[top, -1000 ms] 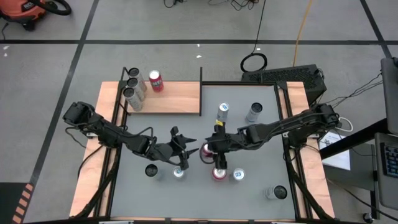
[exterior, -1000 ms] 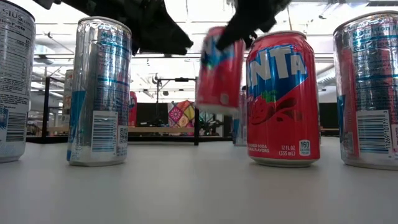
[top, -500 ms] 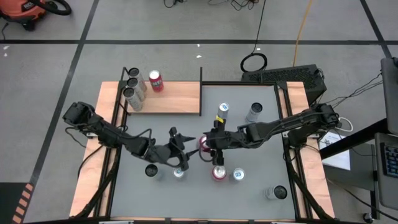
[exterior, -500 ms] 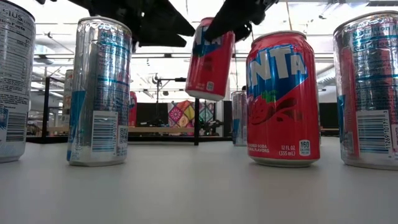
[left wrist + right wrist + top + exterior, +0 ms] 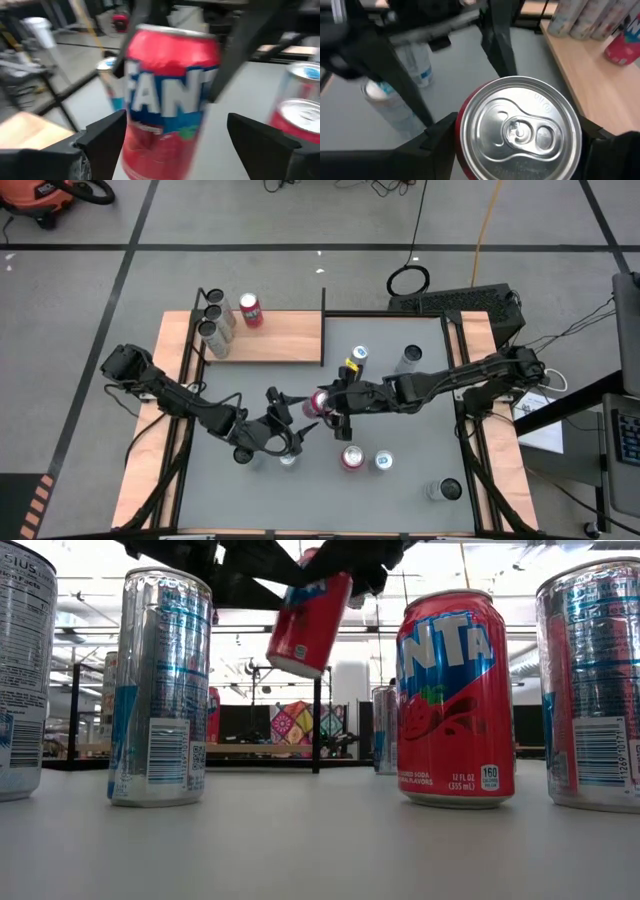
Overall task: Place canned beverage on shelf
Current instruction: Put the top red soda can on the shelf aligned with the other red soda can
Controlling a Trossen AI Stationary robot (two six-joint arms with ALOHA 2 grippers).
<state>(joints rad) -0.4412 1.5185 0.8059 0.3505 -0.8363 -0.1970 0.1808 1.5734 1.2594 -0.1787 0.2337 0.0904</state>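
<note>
My right gripper (image 5: 328,402) is shut on a red canned beverage (image 5: 319,402), which hangs over the middle of the table and shows tilted in the low view (image 5: 308,612). My left gripper (image 5: 306,418) stands open just left of the can. Its fingers (image 5: 102,140) are on either side of the can (image 5: 167,105) without touching it. The shelf (image 5: 275,338), a wood-grain board with black posts, lies at the table's far left. Three silver cans (image 5: 213,330) and one red can (image 5: 250,310) stand on it near its left end. My right gripper pinches the can's side wall just under the top rim (image 5: 466,134), one finger (image 5: 437,137) on each side. The fingers come from the table's right, slanting down. The can is lifted clear of the table and tilted, its bottom (image 5: 292,662) swung to the left in the low view.
Several more cans stand on the grey table: a red one (image 5: 350,457) and silver ones (image 5: 383,461) (image 5: 288,458) near the front, two (image 5: 358,358) (image 5: 408,360) at the back, one (image 5: 440,490) at the front right. Wooden strips (image 5: 475,360) edge the sides.
My right gripper has carried the red can up and toward the table's far left, and the can has tipped further over. My left gripper has opened wider around the can.
</note>
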